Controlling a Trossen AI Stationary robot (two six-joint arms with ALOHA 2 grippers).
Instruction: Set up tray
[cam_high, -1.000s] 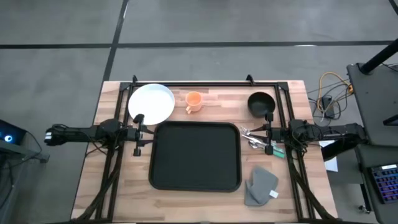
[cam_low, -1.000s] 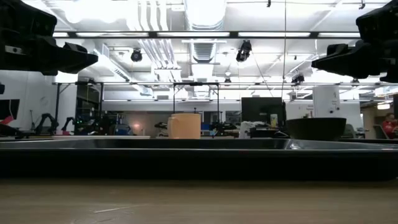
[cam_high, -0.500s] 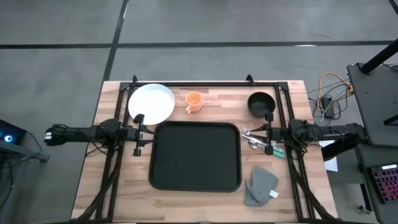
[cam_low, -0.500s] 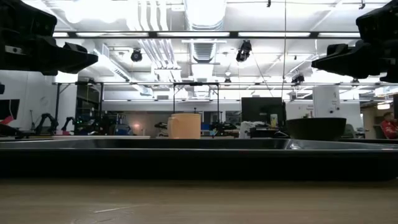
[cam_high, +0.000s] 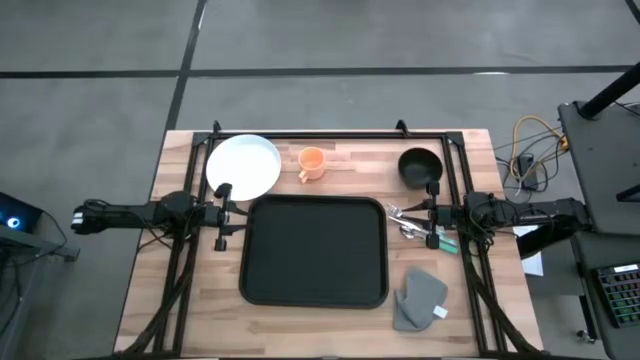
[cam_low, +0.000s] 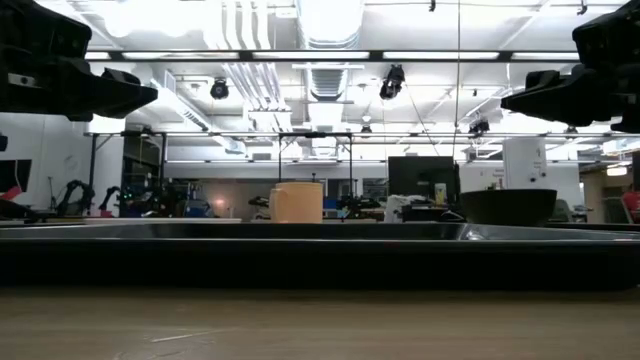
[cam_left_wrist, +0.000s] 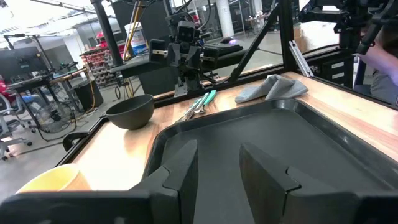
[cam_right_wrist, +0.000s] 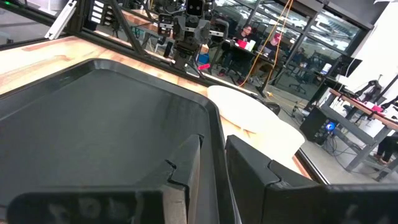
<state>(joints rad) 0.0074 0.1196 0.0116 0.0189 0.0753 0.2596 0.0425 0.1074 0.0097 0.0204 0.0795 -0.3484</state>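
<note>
The black tray (cam_high: 315, 250) lies flat in the middle of the wooden table, its low rim showing as a dark band in the low view (cam_low: 320, 255). My left gripper (cam_high: 226, 215) hovers off the tray's left edge, open, with the fingers (cam_left_wrist: 217, 149) pointing across the tray (cam_left_wrist: 267, 143). My right gripper (cam_high: 430, 213) hovers off the tray's right edge over the cutlery (cam_high: 408, 222). It is open by a narrow gap (cam_right_wrist: 212, 146) and faces the tray (cam_right_wrist: 93, 118). Neither gripper touches anything.
A white plate (cam_high: 243, 167), an orange cup (cam_high: 312, 162) and a black bowl (cam_high: 418, 167) stand along the far side. A green-handled utensil (cam_high: 445, 243) lies by the cutlery, and a grey folded cloth (cam_high: 420, 298) lies near the tray's right near corner. A black frame rails the table.
</note>
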